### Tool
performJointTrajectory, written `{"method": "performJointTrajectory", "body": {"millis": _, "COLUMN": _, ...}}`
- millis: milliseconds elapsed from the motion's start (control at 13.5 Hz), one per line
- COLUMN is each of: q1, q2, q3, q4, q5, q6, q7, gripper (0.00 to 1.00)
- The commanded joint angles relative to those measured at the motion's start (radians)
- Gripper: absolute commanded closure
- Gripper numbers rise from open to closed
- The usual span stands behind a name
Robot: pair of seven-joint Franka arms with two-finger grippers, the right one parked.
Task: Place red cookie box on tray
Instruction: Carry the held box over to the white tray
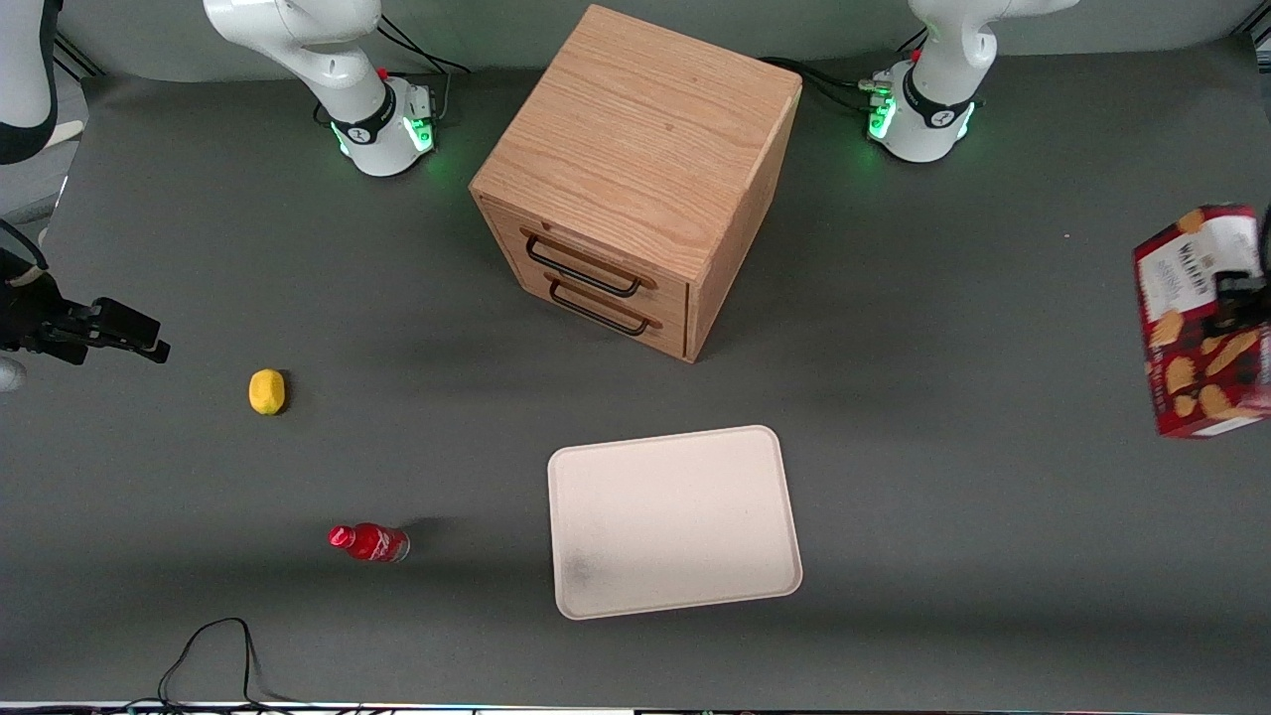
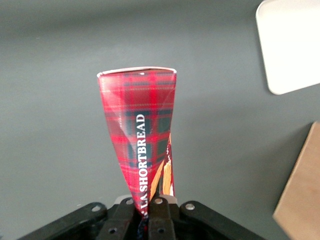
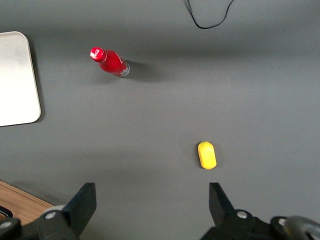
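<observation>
Front view: gripper [image 1: 1253,288] sits at the working arm's end of the table, clamped on the red cookie box [image 1: 1197,323]. The box is held up off the dark grey table [image 1: 943,397], tilted, well apart from the tray [image 1: 675,521]. The tray lies flat, nearer the camera than the wooden drawer cabinet [image 1: 635,179]; nothing on it but a faint dark smudge at one corner. Table between box and tray is bare. A lemon [image 1: 266,391] and a small red bottle [image 1: 369,542] lie toward the parked arm's end. A black cable [image 1: 213,650] loops at the near table edge.

Left wrist view: fingers [image 2: 159,212] pinch the box [image 2: 142,135] at one narrow end, crushing the tartan carton there. A tray corner [image 2: 290,45] and a cabinet edge [image 2: 300,195] show past it.

Right wrist view: bottle [image 3: 110,62], lemon [image 3: 207,155], tray edge [image 3: 17,80], cable [image 3: 207,15] on grey mat.
</observation>
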Motion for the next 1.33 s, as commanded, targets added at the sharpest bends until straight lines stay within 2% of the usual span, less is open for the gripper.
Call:
{"method": "performJointTrajectory", "body": {"millis": 0, "q1": -0.075, "q2": 0.128, "q3": -0.049, "q4": 0.133, "q5": 0.0, "q6": 0.038, "q7": -0.208, "gripper": 1.0}}
{"method": "performJointTrajectory", "body": {"millis": 295, "q1": -0.246, "q2": 0.292, "q3": -0.043, "q4": 0.143, "q5": 0.013, "q6": 0.243, "q7": -0.442, "gripper": 1.0}}
{"method": "performJointTrajectory", "body": {"millis": 665, "q1": -0.357, "q2": 0.514, "q3": -0.041, "q4": 0.251, "q5": 0.013, "q6": 0.349, "q7": -0.598, "gripper": 1.0}}
{"method": "performJointTrajectory", "body": {"millis": 1256, "q1": -0.412, "q2": 0.657, "q3": -0.04, "q4": 0.24, "q5": 0.013, "q6": 0.53, "q7": -0.77, "gripper": 1.0}}
